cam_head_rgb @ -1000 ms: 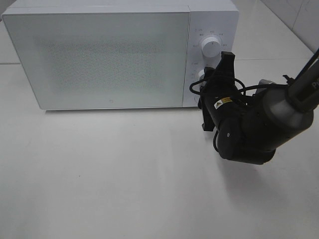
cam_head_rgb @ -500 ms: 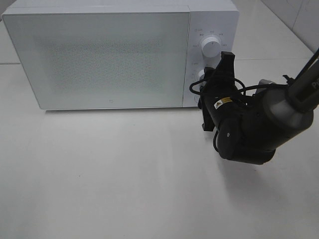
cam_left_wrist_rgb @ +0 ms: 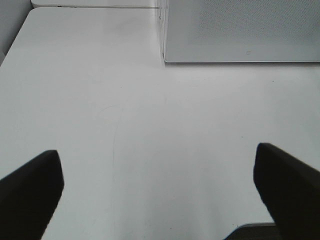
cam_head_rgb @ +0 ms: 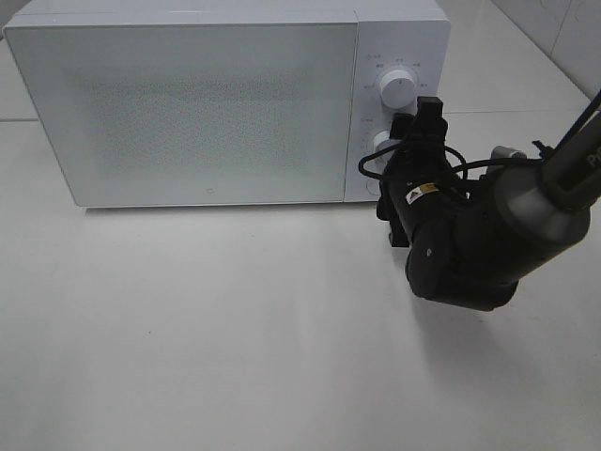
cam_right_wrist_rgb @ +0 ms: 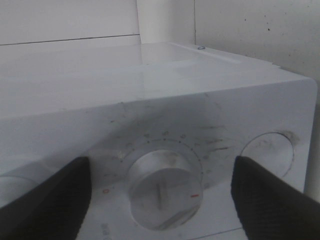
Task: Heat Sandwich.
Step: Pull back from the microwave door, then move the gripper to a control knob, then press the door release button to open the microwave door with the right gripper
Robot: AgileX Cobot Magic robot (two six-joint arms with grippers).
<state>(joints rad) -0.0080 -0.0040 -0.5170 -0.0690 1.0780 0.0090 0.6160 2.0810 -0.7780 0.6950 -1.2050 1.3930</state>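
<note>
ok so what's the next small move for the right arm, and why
Probably draw the right gripper straight back from the lower knob. Its jaws stand open with a gap on each side of the knob, so nothing is gripped, and the microwave door is shut.

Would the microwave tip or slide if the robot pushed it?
The microwave is wide and low, flat on the table, so tipping looks unlikely. It looks bulky, probably heavy, though the smooth table might let it slide slightly.
</note>
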